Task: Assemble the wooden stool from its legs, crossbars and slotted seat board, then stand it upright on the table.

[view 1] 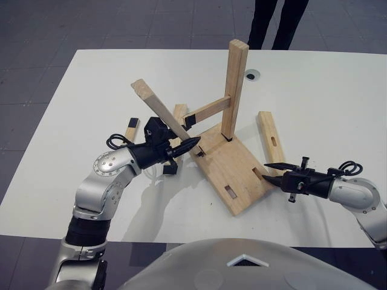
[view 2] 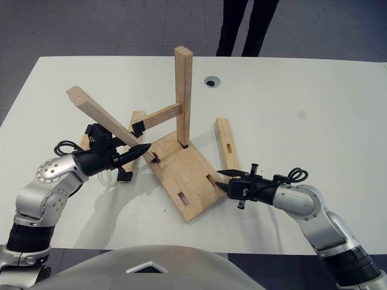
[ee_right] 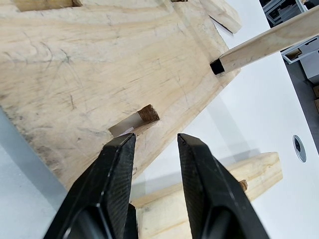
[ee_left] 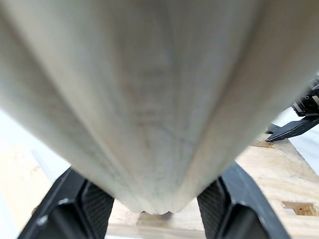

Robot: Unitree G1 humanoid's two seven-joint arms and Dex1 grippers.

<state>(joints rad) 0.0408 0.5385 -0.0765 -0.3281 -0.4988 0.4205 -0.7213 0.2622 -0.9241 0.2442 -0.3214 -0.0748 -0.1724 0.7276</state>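
Note:
The slotted seat board (view 1: 236, 172) lies flat on the white table. One leg (view 1: 234, 84) stands upright in a far slot, and a crossbar (view 1: 208, 110) with a black end sticks out sideways from it. My left gripper (view 1: 188, 145) is shut on a second leg (view 1: 158, 107), held tilted with its lower end at the board's left corner; the wrist view has this leg (ee_left: 159, 99) between the fingers (ee_left: 94, 209). My right gripper (view 1: 270, 171) is open at the board's right edge, its fingers (ee_right: 114, 174) just short of a slot (ee_right: 137, 119).
A loose leg (view 1: 270, 136) with an oblong hole lies right of the board. Two short pieces (view 1: 130, 128) (view 1: 179, 112) lie behind my left gripper. A round grommet (view 1: 253, 75) sits in the table at the back. A person stands beyond the far edge.

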